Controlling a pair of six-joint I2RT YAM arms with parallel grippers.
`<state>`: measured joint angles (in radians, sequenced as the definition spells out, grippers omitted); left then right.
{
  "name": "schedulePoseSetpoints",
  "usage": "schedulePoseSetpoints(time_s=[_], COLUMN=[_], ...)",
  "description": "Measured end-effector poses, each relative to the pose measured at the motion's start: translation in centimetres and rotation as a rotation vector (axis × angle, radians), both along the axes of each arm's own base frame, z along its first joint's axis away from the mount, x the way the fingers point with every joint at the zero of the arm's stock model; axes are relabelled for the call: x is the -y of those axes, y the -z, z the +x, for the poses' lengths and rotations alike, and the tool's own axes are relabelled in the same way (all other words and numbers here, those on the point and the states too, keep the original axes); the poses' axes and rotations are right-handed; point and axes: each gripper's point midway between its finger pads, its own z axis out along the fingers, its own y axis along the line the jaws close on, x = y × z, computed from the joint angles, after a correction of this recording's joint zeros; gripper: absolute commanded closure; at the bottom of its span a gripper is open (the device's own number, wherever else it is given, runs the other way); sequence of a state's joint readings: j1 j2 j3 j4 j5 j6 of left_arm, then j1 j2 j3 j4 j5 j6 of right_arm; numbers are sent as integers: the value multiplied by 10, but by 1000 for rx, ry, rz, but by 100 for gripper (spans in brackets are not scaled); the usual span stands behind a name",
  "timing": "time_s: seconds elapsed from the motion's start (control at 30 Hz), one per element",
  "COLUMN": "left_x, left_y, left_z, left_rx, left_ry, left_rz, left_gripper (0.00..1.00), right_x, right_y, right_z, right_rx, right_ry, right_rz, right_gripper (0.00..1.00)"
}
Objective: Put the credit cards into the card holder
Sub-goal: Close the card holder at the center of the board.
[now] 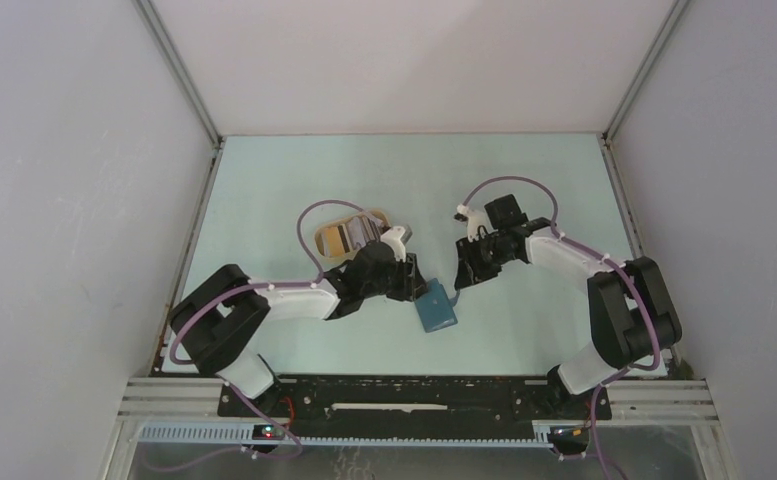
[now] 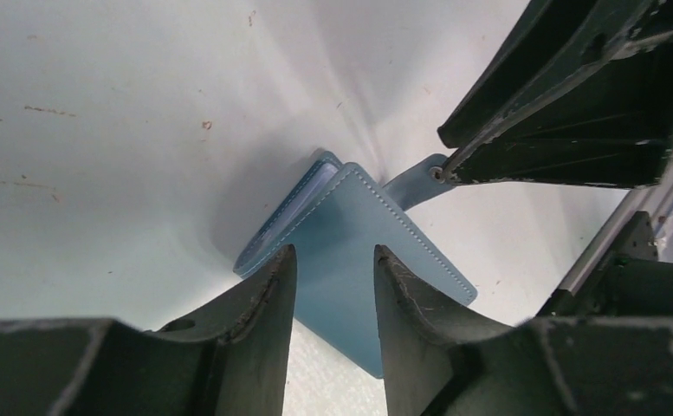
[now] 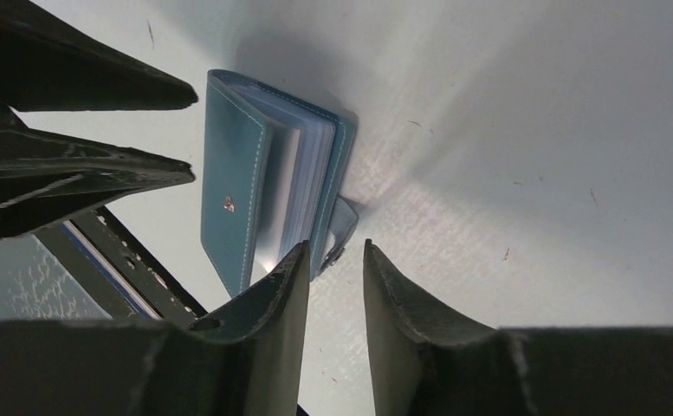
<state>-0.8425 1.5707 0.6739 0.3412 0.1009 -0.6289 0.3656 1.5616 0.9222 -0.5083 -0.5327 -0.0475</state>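
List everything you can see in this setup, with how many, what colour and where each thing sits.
table: one, pale green, under everything
tray: one, tan oval, mid-table, behind the left arm's wrist
credit cards: several, exact count unclear, yellowish and pale, lying in the tray
card holder: one, teal-blue, on the table between the two pincers, strap unsnapped
left arm: one, white and black with a purple cable, reaching in from the left
right arm: one, same colours, reaching in from the right
left pincer: one, black, jaws parted at the holder's cover
right pincer: one, black, jaws parted beside the holder's strap
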Motion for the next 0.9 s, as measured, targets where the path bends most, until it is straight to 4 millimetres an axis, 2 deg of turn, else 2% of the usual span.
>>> schedulePoseSetpoints(time_s=[0.17,0.4,0.77,0.9], left_x=[-5,-10,-15,-11], left_y=[10,14,14,6], left_z=[0,2,8,13], left_rx=[-12,1,74,99], left_ry=[-14,-23,21,43], left_rz=[41,75,117,79], left_gripper=[57,55,36,39], right_x=[-5,-4,-4,-6], right_y=[-1,2,3,-1], right_z=[1,-4,-5,-4], right_rx=[-6,-29,-46,-29], right_ry=[-13,-18,-35,-63], right_rz=[0,-10,-18,-14], right_gripper=[64,65,95,100])
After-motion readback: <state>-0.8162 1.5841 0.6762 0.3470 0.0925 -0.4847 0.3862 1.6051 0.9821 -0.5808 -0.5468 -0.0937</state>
